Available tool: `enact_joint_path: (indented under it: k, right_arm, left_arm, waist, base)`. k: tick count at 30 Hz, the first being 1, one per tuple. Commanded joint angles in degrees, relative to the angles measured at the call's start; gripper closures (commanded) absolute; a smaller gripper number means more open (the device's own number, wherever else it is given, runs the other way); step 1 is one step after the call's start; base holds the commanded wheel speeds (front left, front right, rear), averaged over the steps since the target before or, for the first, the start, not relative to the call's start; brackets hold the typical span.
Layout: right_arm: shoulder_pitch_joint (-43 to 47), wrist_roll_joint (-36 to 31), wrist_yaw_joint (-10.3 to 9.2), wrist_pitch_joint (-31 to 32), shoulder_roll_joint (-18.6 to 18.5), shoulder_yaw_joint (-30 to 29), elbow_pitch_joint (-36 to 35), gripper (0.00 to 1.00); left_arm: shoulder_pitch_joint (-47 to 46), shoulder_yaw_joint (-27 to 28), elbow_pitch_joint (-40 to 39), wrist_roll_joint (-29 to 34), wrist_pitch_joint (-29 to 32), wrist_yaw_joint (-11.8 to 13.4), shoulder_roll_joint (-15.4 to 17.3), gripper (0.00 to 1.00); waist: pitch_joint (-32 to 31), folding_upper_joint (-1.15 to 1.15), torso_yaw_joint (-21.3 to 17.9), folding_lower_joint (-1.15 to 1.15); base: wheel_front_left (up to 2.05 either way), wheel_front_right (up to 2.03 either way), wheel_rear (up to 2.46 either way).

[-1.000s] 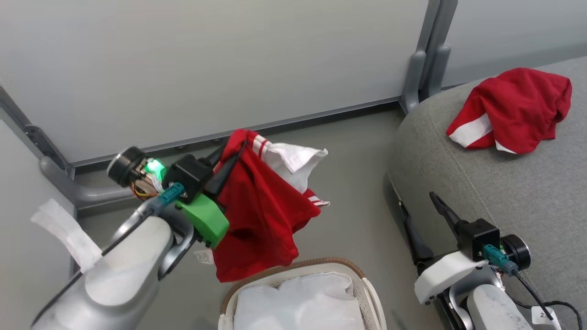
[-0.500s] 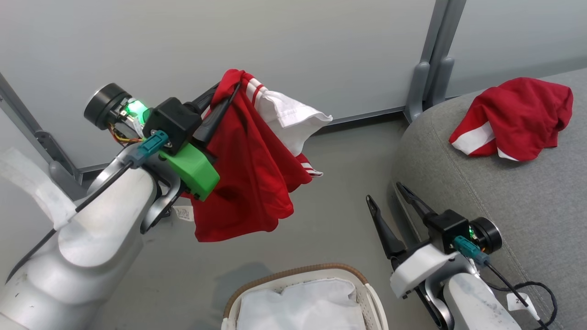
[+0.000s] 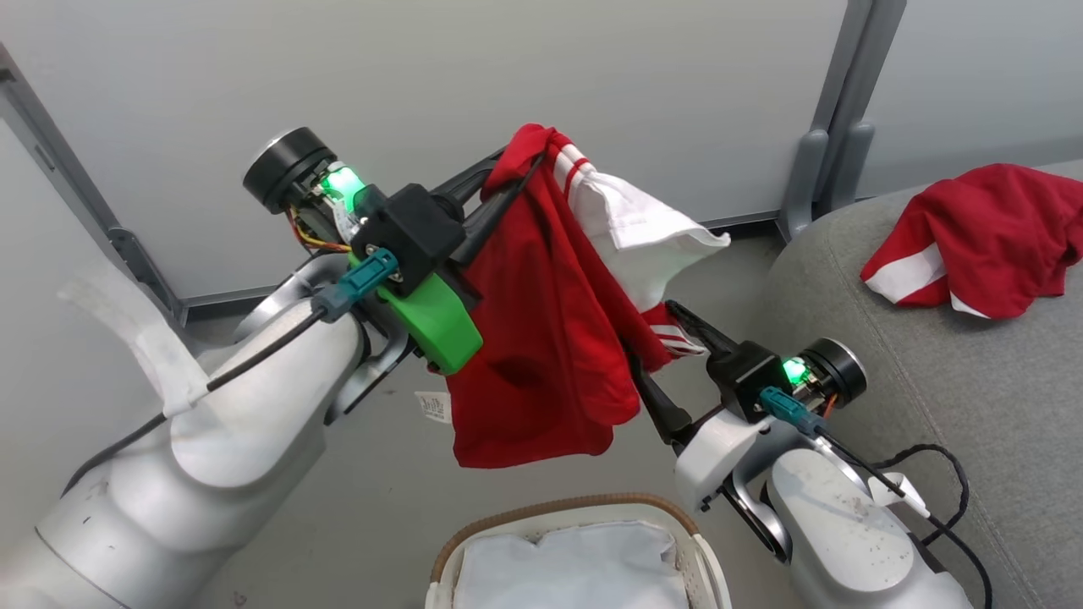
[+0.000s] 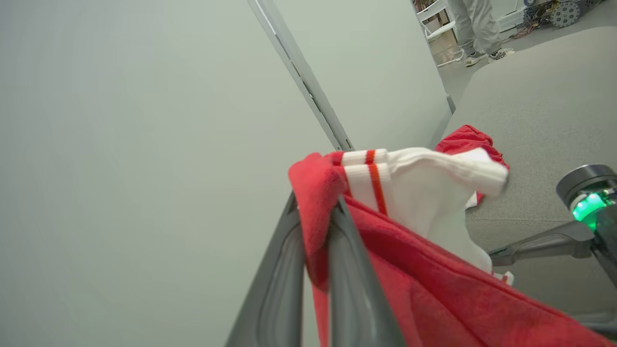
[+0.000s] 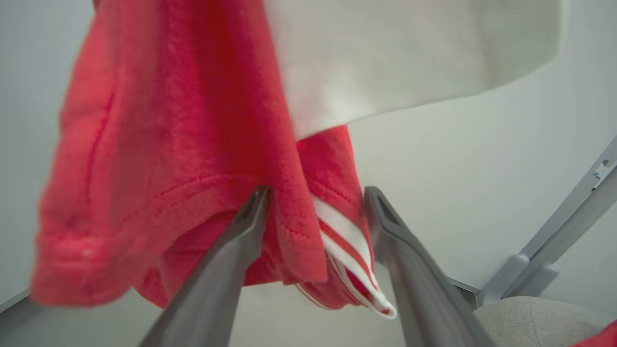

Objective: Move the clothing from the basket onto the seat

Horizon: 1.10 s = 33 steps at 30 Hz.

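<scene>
Note that the hanging garment (image 3: 541, 355) fills the gap between the two arms, and its lower hem sits between the spread fingers of the right gripper (image 5: 315, 193). On the seat (image 3: 973, 381), you have bare grey surface nearer than the red garment (image 3: 990, 237). The wall panel (image 3: 508, 76) and grey post (image 3: 825, 161) close the far side. Open floor (image 3: 372, 507) lies left of the basket (image 3: 592, 501).

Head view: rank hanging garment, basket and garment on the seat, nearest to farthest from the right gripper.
1. Hanging garment, between the right gripper's open fingers.
2. Basket, below, bottom centre.
3. Crumpled garment on the seat, far right.
</scene>
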Motion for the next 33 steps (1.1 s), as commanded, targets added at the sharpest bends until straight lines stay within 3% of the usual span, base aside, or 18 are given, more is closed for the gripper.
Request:
enact_joint_path:
  k: [1,10,11,13,21,23,24,25,26,28,33]
  right_arm:
    - [-1.0,0.2,-0.06,0.0,-0.2,0.5,0.7,0.0]
    - [-4.4,4.2,-0.06,0.0,-0.2,4.2,3.6,0.0]
    - [-4.8,4.8,-0.06,0.0,-0.2,4.6,3.7,0.5]
    - [-5.2,5.7,-0.06,0.0,-0.2,5.3,3.7,0.99]
    - [-4.2,7.6,-0.06,0.0,-0.2,5.4,1.6,1.0]
    - [-4.1,7.5,-0.06,0.0,-0.2,5.4,1.3,1.0]
    - [-4.0,7.4,-0.06,0.0,-0.2,5.3,1.1,1.0]
    - [-3.9,7.4,-0.06,0.0,-0.2,5.3,1.0,1.0]
    - [-3.8,7.6,-0.06,0.0,-0.2,5.1,0.8,1.0]
    - [-3.6,7.7,-0.06,0.0,-0.2,4.8,0.5,1.0]
    - [-3.4,7.8,-0.06,0.0,-0.2,4.0,-0.1,1.0]
  left_arm:
    - [-1.2,-0.6,-0.8,0.0,-0.3,-0.1,-0.5,1.0]
    - [-1.5,-2.9,-4.8,-1.3,-0.1,0.0,-0.6,1.0]
    - [-1.2,-2.9,-4.8,-1.7,0.0,0.0,-0.4,1.0]
    - [-0.3,-2.7,-4.6,-2.1,-0.1,0.3,0.0,1.0]
    - [4.0,-0.1,-0.5,-6.5,-1.3,1.8,1.5,1.0]
    - [5.0,0.4,1.0,-7.4,-1.8,2.0,1.9,0.85]
    - [5.6,0.7,1.8,-7.9,-2.1,2.2,2.1,0.7]
    - [6.1,0.9,2.5,-8.3,-2.4,2.3,2.1,0.64]
    - [6.7,1.2,3.3,-8.7,-2.7,2.4,2.2,0.48]
    - [7.9,1.7,4.8,-9.4,-3.3,2.7,2.1,0.0]
    - [10.8,2.8,7.9,-10.7,-4.5,3.2,1.5,0.0]
  waist:
    - [-0.4,0.0,0.7,0.0]
    - [-1.3,0.0,2.1,0.0]
    - [-1.4,0.0,2.2,0.0]
    - [-1.5,0.0,2.3,0.0]
    - [-1.2,0.0,2.2,0.0]
    - [-1.0,0.0,2.0,0.0]
    - [-0.9,0.0,1.9,0.0]
    - [-0.8,0.0,1.9,0.0]
    - [-0.7,0.0,1.8,0.0]
    - [-0.6,0.0,1.6,0.0]
    - [-0.3,0.0,1.2,0.0]
  base:
    - [0.0,0.0,0.0]
    - [0.0,0.0,0.0]
    - [0.0,0.0,0.0]
    - [0.0,0.0,0.0]
    - [0.0,0.0,0.0]
    - [0.0,0.0,0.0]
    - [0.0,0.0,0.0]
    - [0.0,0.0,0.0]
    - [0.0,0.0,0.0]
    - [0.0,0.0,0.0]
    - [0.0,0.0,0.0]
